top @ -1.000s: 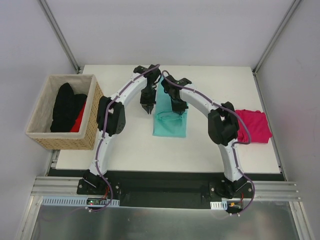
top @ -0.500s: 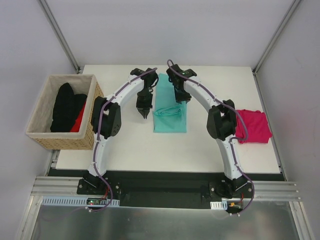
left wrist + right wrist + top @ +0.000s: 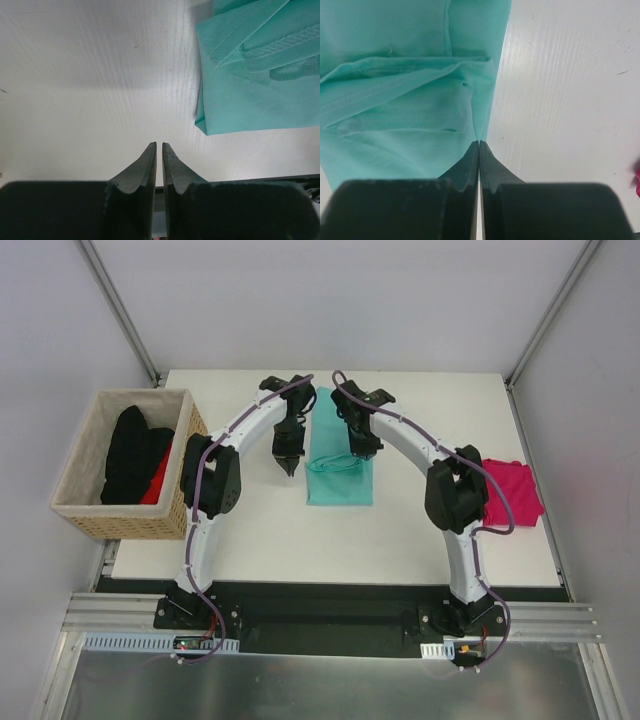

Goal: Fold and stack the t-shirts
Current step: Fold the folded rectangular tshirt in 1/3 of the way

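A folded teal-mint t-shirt (image 3: 340, 475) (image 3: 250, 90) (image 3: 395, 100) lies in the middle of the white table. My right gripper (image 3: 362, 448) (image 3: 479, 143) is shut at the shirt's right edge, and a peak of teal cloth is drawn up into its tips. My left gripper (image 3: 287, 468) (image 3: 159, 145) hangs over bare table just left of the shirt, its fingers all but touching with nothing between them. The magenta-pink t-shirt (image 3: 512, 490) lies folded at the table's right edge, partly behind the right arm.
A wicker basket (image 3: 140, 523) lined with pale cloth stands on the table's left side, holding black and red clothes. The table's right edge runs close to the pink shirt. Bare tabletop lies in front of the teal shirt and at the far right.
The left gripper has stayed over the bare table beside the teal shirt. The right gripper has stayed at the shirt's right edge. The shirt now lies flatter.
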Tool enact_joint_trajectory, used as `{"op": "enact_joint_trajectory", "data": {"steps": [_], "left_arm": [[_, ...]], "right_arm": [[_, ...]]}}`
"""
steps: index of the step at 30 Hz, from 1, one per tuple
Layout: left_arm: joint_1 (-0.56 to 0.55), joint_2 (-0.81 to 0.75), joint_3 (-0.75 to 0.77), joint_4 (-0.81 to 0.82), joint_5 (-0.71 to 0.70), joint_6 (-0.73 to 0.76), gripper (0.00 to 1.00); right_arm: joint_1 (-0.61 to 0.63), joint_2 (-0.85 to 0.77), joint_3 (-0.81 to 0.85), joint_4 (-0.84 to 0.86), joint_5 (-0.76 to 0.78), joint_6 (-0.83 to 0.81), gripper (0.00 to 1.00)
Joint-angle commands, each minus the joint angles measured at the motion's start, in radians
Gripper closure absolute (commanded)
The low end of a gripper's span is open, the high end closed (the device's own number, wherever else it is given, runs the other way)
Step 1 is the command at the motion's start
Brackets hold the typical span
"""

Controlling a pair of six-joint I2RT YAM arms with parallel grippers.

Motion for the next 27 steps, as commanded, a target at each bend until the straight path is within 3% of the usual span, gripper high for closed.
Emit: {"op": "enact_joint_trajectory", "data": {"steps": [1, 8, 27], "left_arm": [[0.004, -0.073, 0.005, -0.018, -0.023, -0.018, 0.92], [0.004, -0.079, -0.008, -0.020, -0.031, -0.021, 0.92], [0.031, -0.080, -0.017, -0.034, -0.057, -0.034, 0.92]], "right_arm": [[0.024, -0.093, -0.052, 0.034, 0.011, 0.041, 0.99], [0.038, -0.071, -0.095, 0.059, -0.042, 0.070, 0.99], [0.039, 0.054, -0.014, 0.079, -0.144, 0.049, 0.99]]}}
